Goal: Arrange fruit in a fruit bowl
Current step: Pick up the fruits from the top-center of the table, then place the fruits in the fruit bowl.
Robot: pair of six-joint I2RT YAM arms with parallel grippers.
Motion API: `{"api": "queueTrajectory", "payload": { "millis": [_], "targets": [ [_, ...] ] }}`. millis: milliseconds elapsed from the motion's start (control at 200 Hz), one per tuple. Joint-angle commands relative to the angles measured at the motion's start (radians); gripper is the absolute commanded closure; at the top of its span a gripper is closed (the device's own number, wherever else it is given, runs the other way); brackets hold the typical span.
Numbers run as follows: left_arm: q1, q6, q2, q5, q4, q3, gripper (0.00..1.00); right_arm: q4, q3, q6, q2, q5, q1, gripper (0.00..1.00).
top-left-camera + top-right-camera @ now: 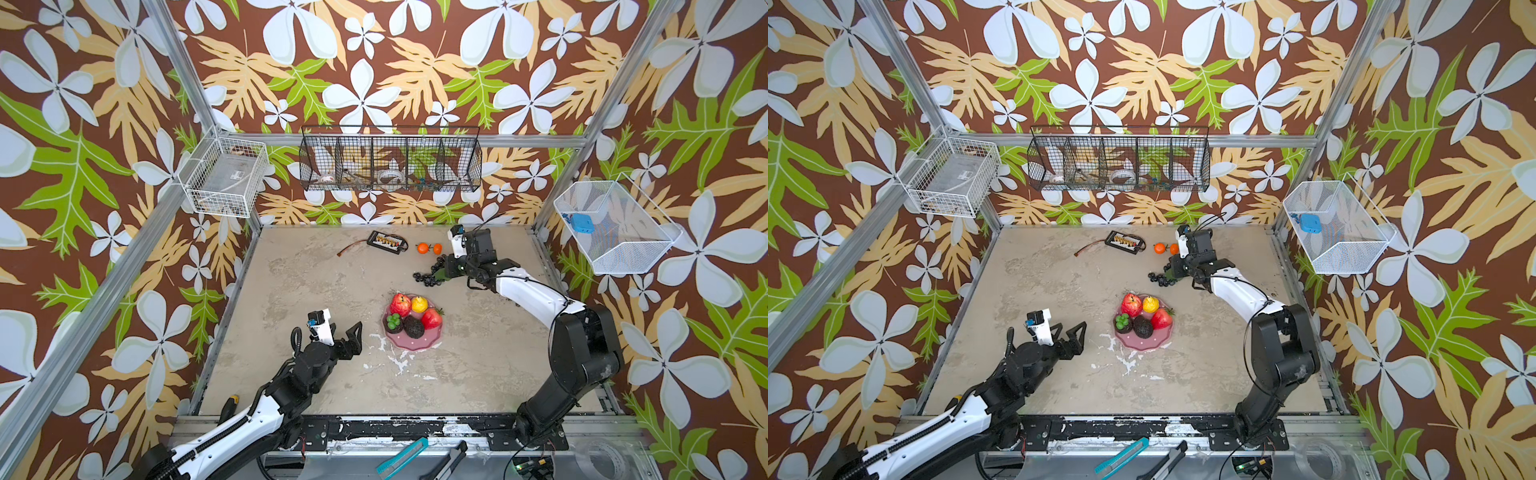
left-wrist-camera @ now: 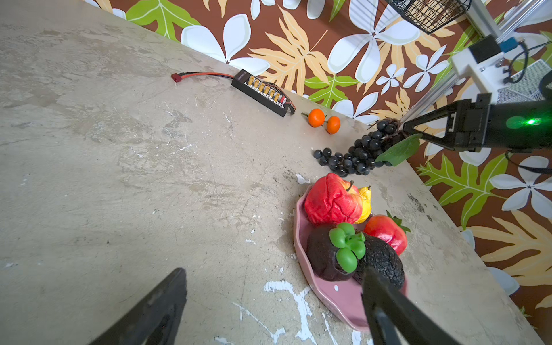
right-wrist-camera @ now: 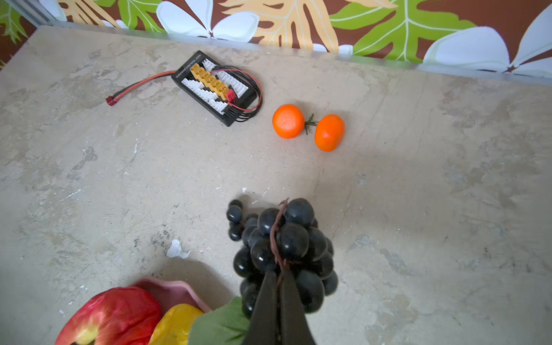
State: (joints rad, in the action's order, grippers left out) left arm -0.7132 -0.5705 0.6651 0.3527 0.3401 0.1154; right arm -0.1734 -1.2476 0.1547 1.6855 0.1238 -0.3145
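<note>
Gripping right hand [image 3: 277, 274]: clamped on stem of dark purple plastic grape bunch [image 3: 286, 239], grapes trailing ahead of it.
Bunch: near shallow pink scalloped bowl [image 1: 415, 345] on beige desk [image 1: 311, 291].
Left hand [image 1: 344, 323]: spread wide, empty.

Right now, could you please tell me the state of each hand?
Left hand: open, holding nothing.
Right hand: closed on the grape bunch, at its stem.

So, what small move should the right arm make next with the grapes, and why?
Probably raise the right tool straight up. It is shut on the stem of the grape bunch, yet the far end of the bunch seems to lie on the table; dragging it toward the fruit bowl might catch the rim.
</note>
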Motion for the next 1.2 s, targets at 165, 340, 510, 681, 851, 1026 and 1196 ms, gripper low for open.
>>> {"api": "queueTrajectory", "payload": {
  "millis": [165, 340, 510, 681, 851, 1026, 1196],
  "targets": [
    [0.001, 0.011, 0.016, -0.016, 0.032, 0.006, 0.08, -0.033, 0.013, -0.018, -0.096, -0.038, -0.046, 1.00],
    [0.001, 0.013, 0.047, -0.039, 0.056, 0.007, 0.08, -0.072, 0.005, -0.030, -0.168, -0.067, -0.089, 1.00],
    [0.001, 0.024, 0.086, -0.089, 0.094, 0.009, 0.06, -0.133, -0.027, -0.062, -0.233, -0.069, -0.118, 1.00],
    [0.001, 0.044, 0.155, -0.171, 0.130, 0.028, 0.02, -0.180, -0.042, -0.075, -0.293, -0.093, -0.173, 1.00],
    [0.001, 0.047, 0.168, -0.188, 0.137, 0.030, 0.02, -0.225, -0.043, -0.074, -0.356, -0.130, -0.247, 1.00],
    [0.001, 0.041, 0.161, -0.196, 0.145, 0.023, 0.02, -0.231, -0.020, -0.030, -0.422, -0.188, -0.370, 1.00],
    [0.001, 0.039, 0.165, -0.225, 0.158, 0.018, 0.02, -0.233, 0.000, 0.006, -0.434, -0.231, -0.492, 1.00]
  ]
}}
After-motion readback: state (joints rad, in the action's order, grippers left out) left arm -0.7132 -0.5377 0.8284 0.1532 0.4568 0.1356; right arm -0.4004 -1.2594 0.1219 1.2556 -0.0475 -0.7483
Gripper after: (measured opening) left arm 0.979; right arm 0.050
